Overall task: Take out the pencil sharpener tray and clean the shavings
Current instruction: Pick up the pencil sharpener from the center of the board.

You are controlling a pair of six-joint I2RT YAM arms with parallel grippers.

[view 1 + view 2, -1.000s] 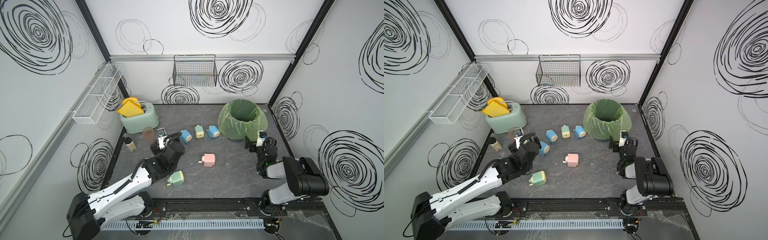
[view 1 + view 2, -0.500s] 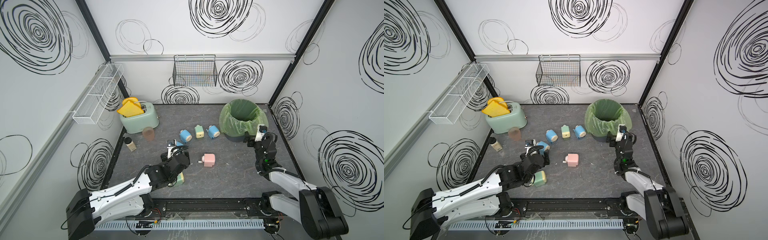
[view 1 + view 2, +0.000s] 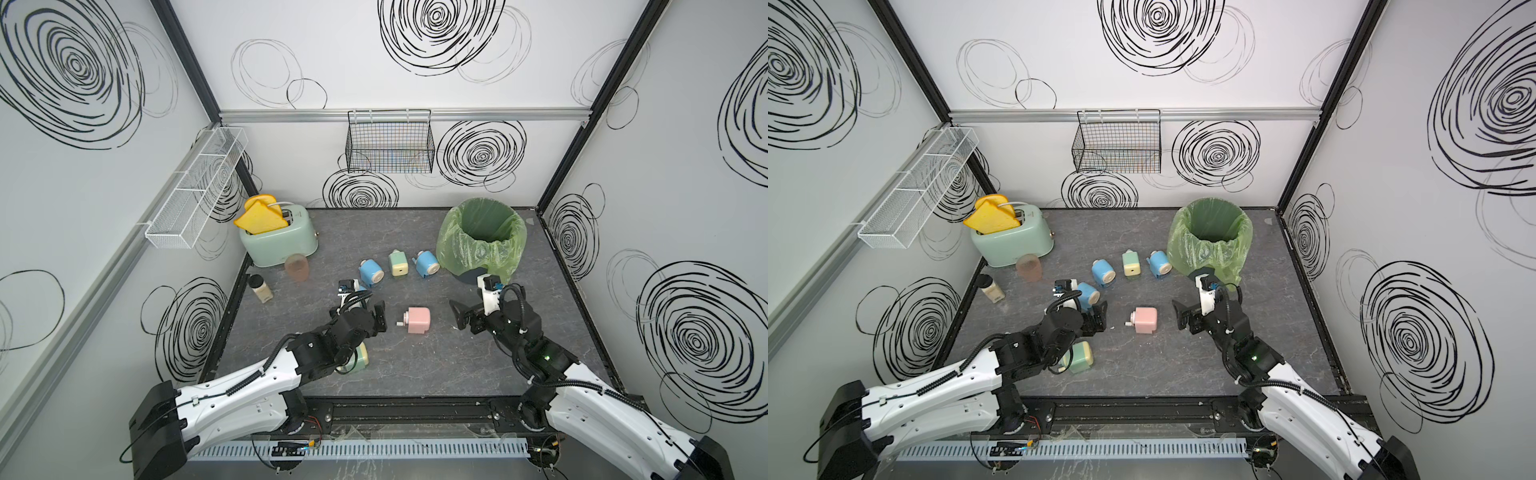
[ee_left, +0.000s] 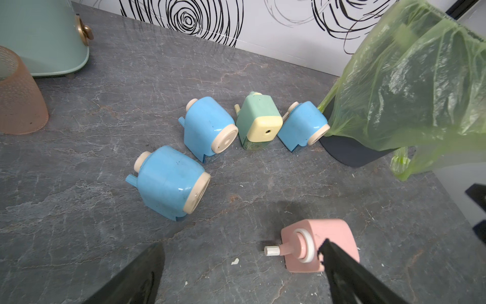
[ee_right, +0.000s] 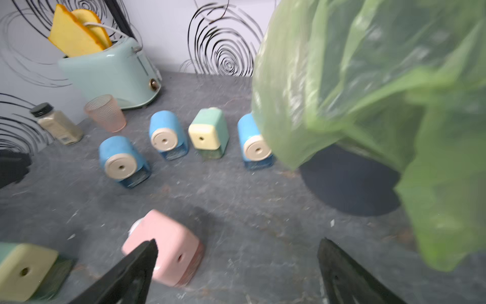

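A pink pencil sharpener (image 3: 417, 320) (image 3: 1146, 320) stands mid-table, its crank pointing left. Its tray shows only as a darker strip low on the body (image 5: 196, 259), still inside it; shavings in it are hidden. My left gripper (image 3: 361, 316) (image 4: 239, 246) hovers open just left of the crank, one finger overlapping the pink body (image 4: 320, 244) in the left wrist view. The right gripper (image 3: 463, 320) (image 5: 238, 241) is open a little to the sharpener's right, with nothing between its fingers. A bin lined with a green bag (image 3: 482, 241) stands at the back right.
Three blue sharpeners (image 4: 168, 181) (image 4: 209, 126) (image 4: 302, 126) and a green-yellow one (image 4: 259, 121) lie behind the pink one. Another green one (image 3: 357, 359) sits under my left arm. A toaster (image 3: 278, 237), a pink cup (image 3: 297, 268) and a spice jar (image 3: 260, 287) stand at the left.
My left gripper has swung right, from near the blue sharpeners to the pink one's crank side. The right arm has moved back and leftward towards it. Both jaws stayed open.
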